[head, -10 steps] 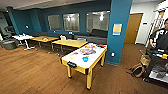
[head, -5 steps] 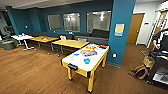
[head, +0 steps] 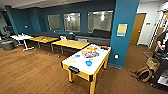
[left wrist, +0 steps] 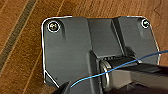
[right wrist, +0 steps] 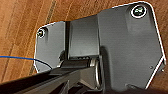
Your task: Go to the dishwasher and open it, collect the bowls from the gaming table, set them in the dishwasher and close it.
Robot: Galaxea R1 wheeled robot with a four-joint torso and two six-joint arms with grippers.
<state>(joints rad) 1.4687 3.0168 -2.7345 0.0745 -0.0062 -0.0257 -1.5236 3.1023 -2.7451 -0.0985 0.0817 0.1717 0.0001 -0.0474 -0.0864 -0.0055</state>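
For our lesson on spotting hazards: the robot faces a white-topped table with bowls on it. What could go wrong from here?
1. The gaming table stands close to the blue pillar, so passing on that side could be tight.
2. The bowls are spread across a glossy top and might slide when touched.
3. A person and bags on the floor could obstruct turning.

Overall light: even indoor lighting, moderately bright; the wood floor (head: 32, 72) reads warm, the blue walls (head: 37, 20) dark
Sources: ceiling lamps mirrored as pale spots in the interior windows (head: 100, 21) at upper centre
Glare: the glossy white top of the gaming table (head: 86, 60) is bright, but the bowls (head: 88, 63) on it keep their colour
Bright patch: the doorway area at the upper right is overexposed
Shadows: soft, short, under the tables
Blur: head view soft all over, details smeared
Distortion: vertical lines lean at the frame edges
Wrist views: floor grain blurred; dark plate evenly lit, pale rim highlights
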